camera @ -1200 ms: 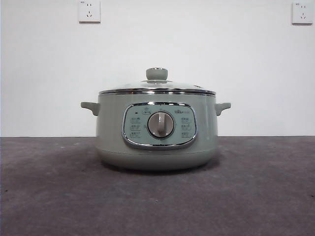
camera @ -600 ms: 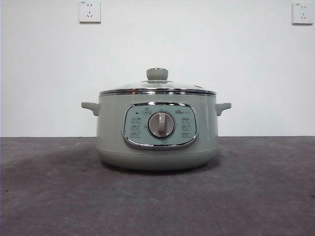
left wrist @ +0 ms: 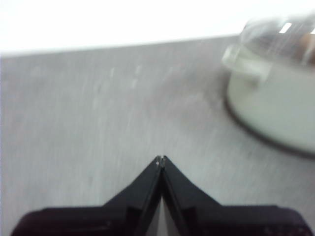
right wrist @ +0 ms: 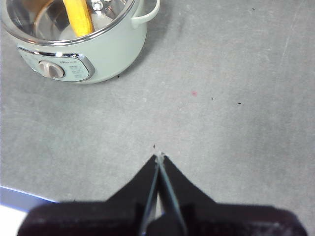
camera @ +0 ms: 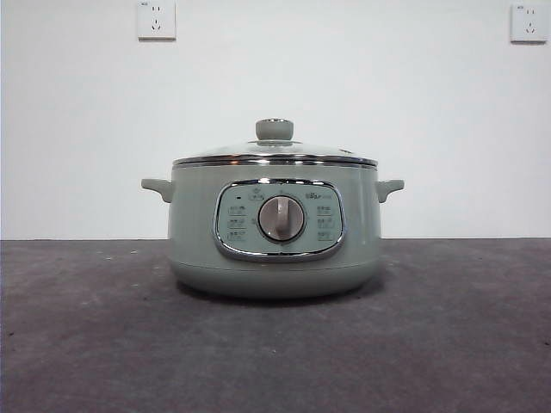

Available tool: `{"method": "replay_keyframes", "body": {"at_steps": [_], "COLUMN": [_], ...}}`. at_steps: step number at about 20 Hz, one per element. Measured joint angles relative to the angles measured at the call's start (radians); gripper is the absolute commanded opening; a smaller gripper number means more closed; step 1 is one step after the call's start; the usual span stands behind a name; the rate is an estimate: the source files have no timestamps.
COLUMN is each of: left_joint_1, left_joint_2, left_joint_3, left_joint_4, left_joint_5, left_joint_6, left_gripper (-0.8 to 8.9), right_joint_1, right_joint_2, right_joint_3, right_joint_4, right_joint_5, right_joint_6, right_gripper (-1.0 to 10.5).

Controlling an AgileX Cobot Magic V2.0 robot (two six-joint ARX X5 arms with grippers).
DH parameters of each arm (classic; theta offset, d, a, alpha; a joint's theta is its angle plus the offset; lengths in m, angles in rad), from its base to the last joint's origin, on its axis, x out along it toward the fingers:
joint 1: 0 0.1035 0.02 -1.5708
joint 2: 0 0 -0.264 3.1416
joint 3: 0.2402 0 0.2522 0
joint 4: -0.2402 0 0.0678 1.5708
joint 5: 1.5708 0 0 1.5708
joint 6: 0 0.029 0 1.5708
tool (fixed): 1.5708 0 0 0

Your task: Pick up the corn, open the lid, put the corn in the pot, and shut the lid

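The pale green pot (camera: 275, 249) stands mid-table with its control panel facing the front camera. The lid (camera: 275, 153) sits closed on it, and its green knob (camera: 275, 129) is on top. In the right wrist view the corn (right wrist: 78, 17) shows yellow inside the pot (right wrist: 98, 54), seen through the lid's glass. My right gripper (right wrist: 160, 156) is shut and empty above bare table, well away from the pot. My left gripper (left wrist: 161, 158) is shut and empty, off to the side of the pot (left wrist: 275, 103) and its lid (left wrist: 280, 34). Neither arm shows in the front view.
The grey table top (camera: 448, 327) runs around the pot. A white wall with two sockets (camera: 157, 19) (camera: 528, 21) stands behind. The table's edge (right wrist: 19, 194) shows in the right wrist view. A small red speck (right wrist: 194, 93) lies on the table.
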Motion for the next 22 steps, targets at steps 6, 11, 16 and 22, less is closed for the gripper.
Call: {"method": "replay_keyframes", "body": {"at_steps": [6,11,16,22], "left_joint_1": [0.019,0.028,0.028,0.028], "left_joint_2": [-0.159,-0.172,-0.172,-0.163], "left_joint_3": [-0.111,-0.120,-0.122,-0.122], "left_joint_4": [0.013,0.028,0.032,0.034], "left_joint_5": [-0.001,-0.034,-0.043,-0.043], "left_joint_6": [-0.024,-0.027,-0.027,-0.027], "left_gripper": [-0.03,-0.03,-0.03,-0.03], "right_joint_1": [0.000,0.000,0.000,0.000], "right_joint_2": [0.000,0.000,0.000,0.000], "right_joint_3": [0.000,0.000,0.000,0.000], "right_joint_4": [0.000,0.000,0.000,0.000], "right_joint_5": [0.000,0.000,0.000,0.000], "right_joint_6": [0.000,0.000,0.000,0.000], "right_gripper": [-0.1,-0.1,-0.1,-0.1]}}
